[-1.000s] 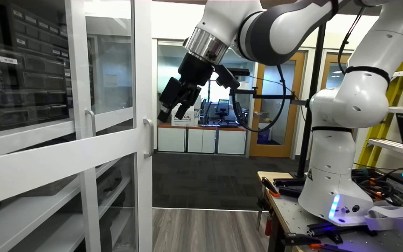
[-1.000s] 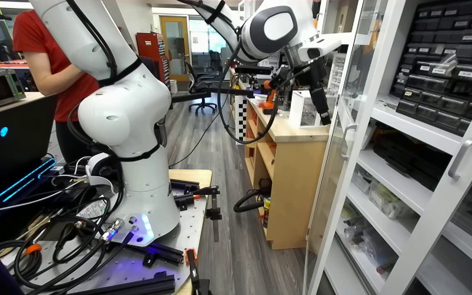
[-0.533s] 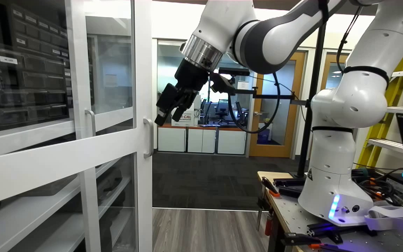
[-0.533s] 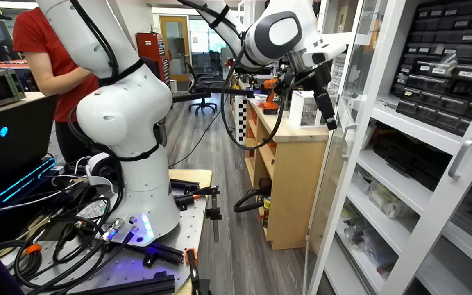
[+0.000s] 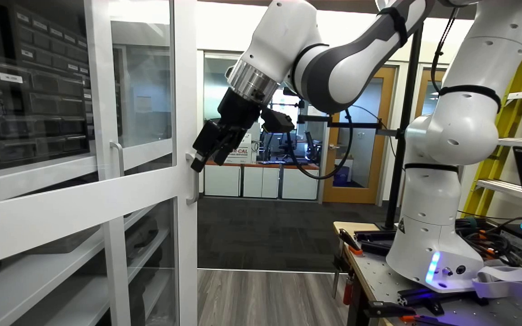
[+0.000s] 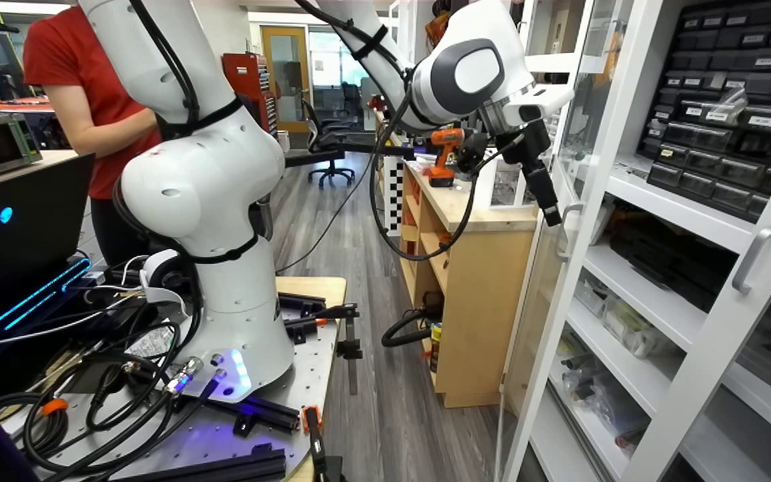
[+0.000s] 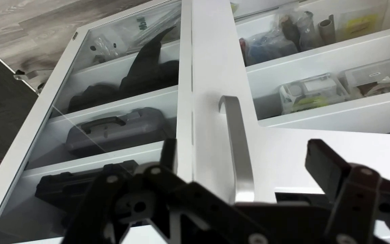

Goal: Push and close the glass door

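Note:
The glass door (image 5: 185, 113) is the white-framed cabinet door nearest my gripper. It stands open at an angle in an exterior view (image 6: 538, 381), with bare shelf fronts showing beside it. Its grey handle (image 5: 195, 186) is on the free-edge stile, at cross-rail height. In the wrist view the stile and handle (image 7: 239, 149) lie between my finger pads, and the cross rail (image 7: 300, 145) runs right. My gripper (image 7: 245, 154) is open, with its two fingers wide apart and nothing held. In an exterior view one fingertip (image 5: 197, 165) overlaps the handle; I cannot tell whether it touches.
A second white-framed door has its own handle (image 6: 757, 258). Drawer units (image 6: 737, 94) and shelves stand inside the cabinet. A wooden bench (image 6: 479, 321) with an orange drill (image 6: 449, 157) is near the arm. A person (image 6: 104, 107) stands behind the robot's base.
My gripper has moved down and toward the door's stile and handle, leftward or rightward depending on the exterior view. The door has not visibly moved. The fingers stay apart.

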